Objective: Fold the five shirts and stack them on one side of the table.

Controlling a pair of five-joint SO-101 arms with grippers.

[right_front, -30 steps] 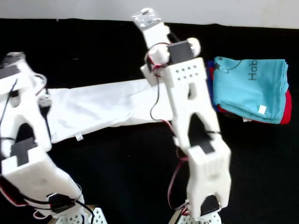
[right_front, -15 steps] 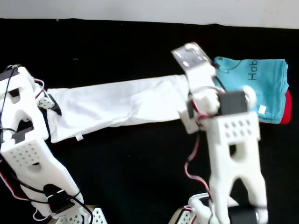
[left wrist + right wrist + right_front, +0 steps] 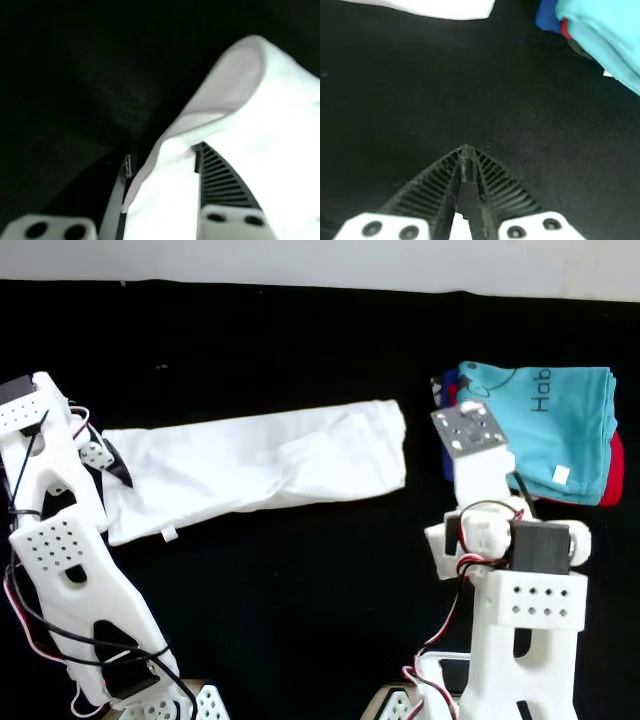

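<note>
Item: white shirt (image 3: 255, 468), folded lengthwise into a long band, lying flat across the middle of the black table (image 3: 250, 340), its long axis running side to side and slightly tilted; a small tag (image 3: 168, 534) shows at its near left corner. Item: left gripper (image 3: 165, 152), at the left end of the white shirt, fingers half open and closing on the cloth, a raised fold of fabric between the two jaws and bulging up beyond them. Item: left arm (image 3: 60, 560), standing along the left edge of the table in the high view. Item: right gripper (image 3: 466, 150), jaws pressed fully together with nothing between them, over bare black tabletop, between the right end of the white shirt and the stack, apart from both. Item: right arm (image 3: 520, 590), at the near right of the table, just beside the near left corner of the stack. Item: stack of folded shirts at the far right of the table, well apart from the white shirt; turquoise shirt (image 3: 545, 430) on top, carrying dark print and a small white label (image 3: 561, 475); red shirt (image 3: 612, 475) showing beneath along the right edge; blue shirt (image 3: 447, 400) showing beneath at the left edge.
</note>
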